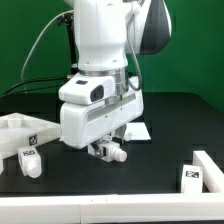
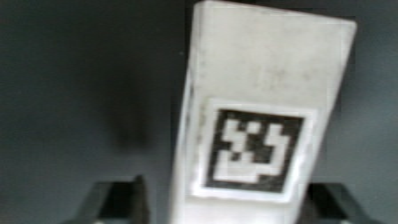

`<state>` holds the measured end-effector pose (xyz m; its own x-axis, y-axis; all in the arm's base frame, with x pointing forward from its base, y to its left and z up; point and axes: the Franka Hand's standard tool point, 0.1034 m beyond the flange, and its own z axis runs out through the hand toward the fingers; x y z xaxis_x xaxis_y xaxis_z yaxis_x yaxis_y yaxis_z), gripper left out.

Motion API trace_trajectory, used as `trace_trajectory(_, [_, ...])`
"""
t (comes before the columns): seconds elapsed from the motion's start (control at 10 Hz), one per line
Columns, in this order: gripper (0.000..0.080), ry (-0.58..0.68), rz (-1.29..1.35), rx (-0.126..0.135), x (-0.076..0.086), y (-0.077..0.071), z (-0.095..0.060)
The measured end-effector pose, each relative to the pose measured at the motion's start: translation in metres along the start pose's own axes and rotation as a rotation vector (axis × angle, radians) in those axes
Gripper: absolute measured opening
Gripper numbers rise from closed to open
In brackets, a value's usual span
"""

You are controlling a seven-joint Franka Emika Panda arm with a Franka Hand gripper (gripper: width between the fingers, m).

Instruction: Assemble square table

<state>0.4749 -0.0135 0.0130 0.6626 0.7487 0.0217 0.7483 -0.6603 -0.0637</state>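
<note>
In the exterior view my gripper (image 1: 107, 150) hangs low over the black table, closing on a short white leg (image 1: 112, 153) that lies level between the fingers. In the wrist view the same leg (image 2: 258, 90) fills the middle, its black-and-white tag facing the camera. It reaches away from the gripper (image 2: 228, 205), with a dark finger (image 2: 121, 200) on either side. The white square table top (image 1: 18, 125) lies at the exterior view's left, partly cut off. Another tagged leg (image 1: 30, 162) lies in front of it.
A white tagged piece (image 1: 203, 172) sits at the exterior view's right front. A flat white sheet (image 1: 138, 130), probably the marker board, shows behind the gripper. The arm's bulk hides the middle of the table. A green wall stands behind.
</note>
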Motion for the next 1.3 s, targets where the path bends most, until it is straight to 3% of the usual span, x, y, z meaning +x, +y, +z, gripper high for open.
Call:
trace_trajectory(0.1, [0.0284,0.003,0.053,-0.004,0.002,-0.002,-0.002])
trace_trajectory(0.3, [0.0284,0.023,0.169,-0.027,0.017,-0.018,-0.026])
trace_trajectory(0.6, [0.0284,0.047,0.512,-0.038,0.051,-0.061,-0.057])
trace_trajectory(0.7, [0.0284,0.055,0.449,-0.045,0.053,-0.057,-0.061])
trace_trajectory(1.0, [0.0285,0.049,0.519,-0.037,0.052,-0.064,-0.056])
trace_trajectory(1.2, [0.0285,0.04,0.593,-0.035,0.048,-0.105,-0.037])
trace_trajectory(1.3, [0.0285,0.044,0.642,-0.033,0.043,-0.119,-0.026])
